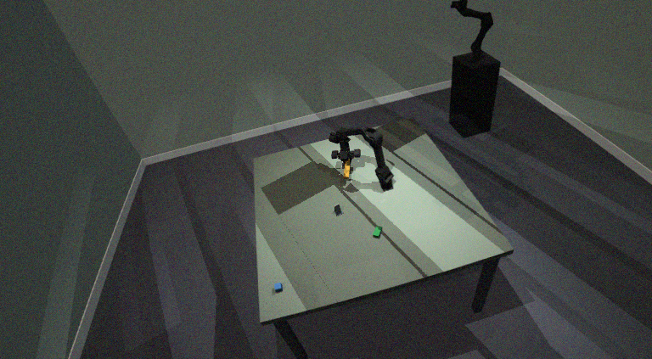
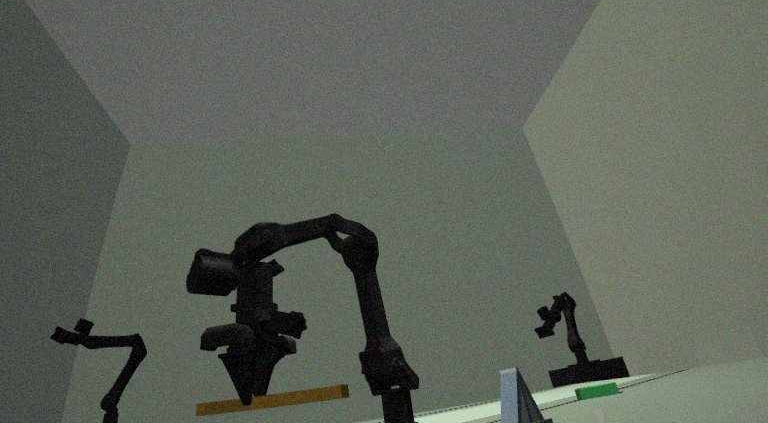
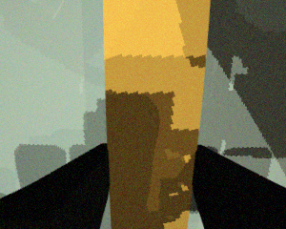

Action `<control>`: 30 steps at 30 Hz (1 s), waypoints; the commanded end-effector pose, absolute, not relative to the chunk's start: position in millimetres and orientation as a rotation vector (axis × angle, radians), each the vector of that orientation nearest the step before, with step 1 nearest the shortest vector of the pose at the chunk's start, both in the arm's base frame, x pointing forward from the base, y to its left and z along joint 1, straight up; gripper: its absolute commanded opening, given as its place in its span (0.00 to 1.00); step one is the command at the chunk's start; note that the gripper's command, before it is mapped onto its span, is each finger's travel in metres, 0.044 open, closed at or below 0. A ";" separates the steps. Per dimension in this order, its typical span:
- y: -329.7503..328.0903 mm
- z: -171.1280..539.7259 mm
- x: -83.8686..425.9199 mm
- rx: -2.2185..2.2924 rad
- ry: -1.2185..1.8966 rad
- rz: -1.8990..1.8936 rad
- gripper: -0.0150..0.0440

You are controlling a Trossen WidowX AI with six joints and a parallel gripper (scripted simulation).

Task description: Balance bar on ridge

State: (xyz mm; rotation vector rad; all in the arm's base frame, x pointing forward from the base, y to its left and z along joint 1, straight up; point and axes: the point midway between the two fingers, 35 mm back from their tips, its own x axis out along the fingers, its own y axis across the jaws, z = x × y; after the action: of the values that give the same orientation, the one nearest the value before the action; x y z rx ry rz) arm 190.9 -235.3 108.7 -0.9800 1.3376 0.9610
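Note:
The orange bar (image 1: pixel 346 171) (image 2: pixel 317 394) (image 3: pixel 145 38) is held off the table, with one end toward the front in the top view. My gripper (image 2: pixel 251 398) (image 3: pixel 151 155) is shut on the bar, a finger against each long side. In the exterior view the bar looks close to level and extends to both sides of the fingers. The ridge (image 1: pixel 338 210) (image 2: pixel 508 395) is a small dark wedge in the top view and a grey-blue upright wedge in the exterior view. It stands on the table, apart from the bar, nearer the front. The ridge is not identifiable in the wrist view.
A green block (image 1: pixel 377 232) (image 2: pixel 596 391) lies on the table (image 1: pixel 307 249) to the front right of the ridge. A blue block (image 1: pixel 278 287) lies near the front left corner. Another arm stands on a dark pedestal (image 1: pixel 473 95) beyond the table. Shadows and bright patches cross the table.

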 end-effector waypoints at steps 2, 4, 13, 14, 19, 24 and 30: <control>-235.4 127.9 190.3 -0.995 1.339 0.952 0.25; -234.9 133.0 189.9 -0.996 1.339 0.952 0.25; -231.7 156.3 187.1 -0.996 1.340 0.953 0.25; -231.3 158.4 186.7 -0.996 1.340 0.953 0.25; -229.8 160.2 188.5 -0.999 1.338 0.957 0.25; -220.4 160.5 202.6 -1.023 1.325 0.980 0.25; -207.6 160.9 219.6 -1.052 1.309 1.009 0.25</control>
State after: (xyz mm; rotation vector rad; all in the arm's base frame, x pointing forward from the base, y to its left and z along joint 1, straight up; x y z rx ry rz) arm 209.5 -214.3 160.0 -1.0379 1.3130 0.9958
